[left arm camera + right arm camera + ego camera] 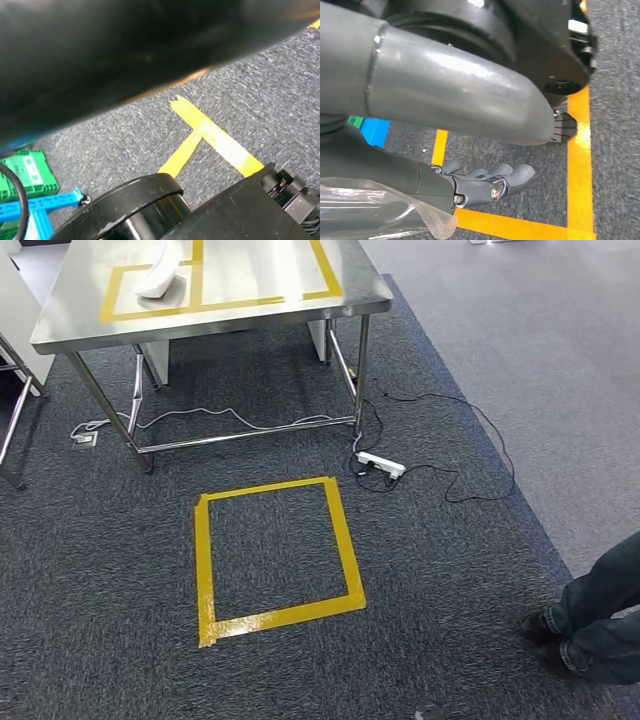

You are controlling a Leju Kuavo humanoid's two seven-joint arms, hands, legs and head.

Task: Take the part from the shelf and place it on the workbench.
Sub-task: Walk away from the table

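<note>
The steel workbench (226,324) stands ahead at the top of the head view, marked with yellow tape rectangles. A white curved part (160,278) lies on it inside the left rectangle. My right hand (486,182) hangs low over the carpet, dark fingers stretched out and apart under the thick grey thumb (471,95), holding nothing. A dark blurred shape (113,55) crosses the left wrist view from the left edge. If it is my left hand, its fingers cannot be made out.
A yellow tape square (204,570) marks the dark carpet in front of the workbench. A white power strip (381,465) and cables lie by the right table leg. A person's legs (596,615) stand at the right. Green and blue items (28,172) sit on the floor.
</note>
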